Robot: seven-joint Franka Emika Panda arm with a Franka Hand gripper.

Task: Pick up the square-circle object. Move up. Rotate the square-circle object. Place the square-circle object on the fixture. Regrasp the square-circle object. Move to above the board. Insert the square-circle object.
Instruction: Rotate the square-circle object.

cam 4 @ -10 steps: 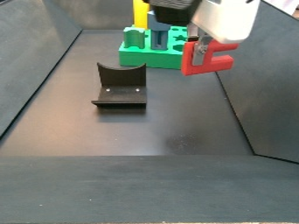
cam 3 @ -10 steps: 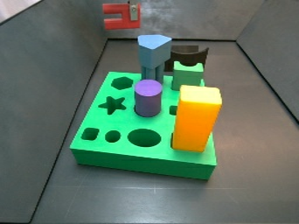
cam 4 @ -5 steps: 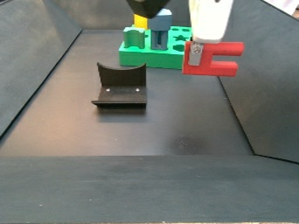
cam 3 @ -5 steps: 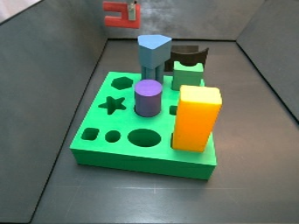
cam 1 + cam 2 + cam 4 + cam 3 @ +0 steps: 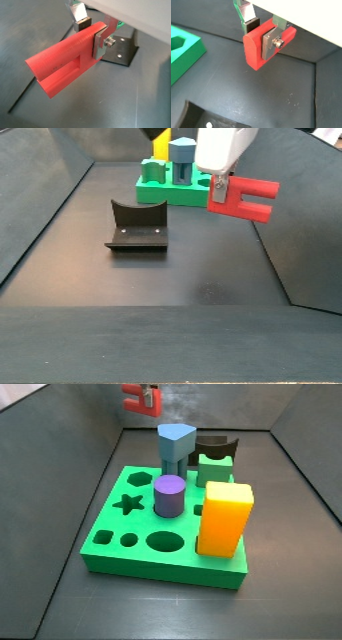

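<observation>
Fixture: we see the fixture [image 5: 138, 226] nearest in a side view, a dark L-shaped bracket standing on the dark floor toward the left side of the tabletop, its curved notch facing up; nothing rests on it.

Gripper: the gripper [image 5: 222, 183] hangs in the air to the right of the fixture and above the floor. In both wrist views the silver fingers [image 5: 100, 41] are closed onto the red piece, dark pads pressed to its sides.

Square-circle object: the square-circle object [image 5: 242, 200] is held clear of everything, tilted, its forked end pointing toward the right wall. In a wrist view [image 5: 262, 47] we see it as a red block clamped between the plates; in a side view [image 5: 138, 396] only part shows, near the far left corner.

Board: the board [image 5: 120, 539], a bright green slab, lies at the far end of the tabletop [image 5: 187, 189].

Pieces on the board: a purple cylinder [image 5: 168, 495], a yellow block [image 5: 225, 517] and a blue-grey peg [image 5: 175, 446] stand upright in it.
</observation>
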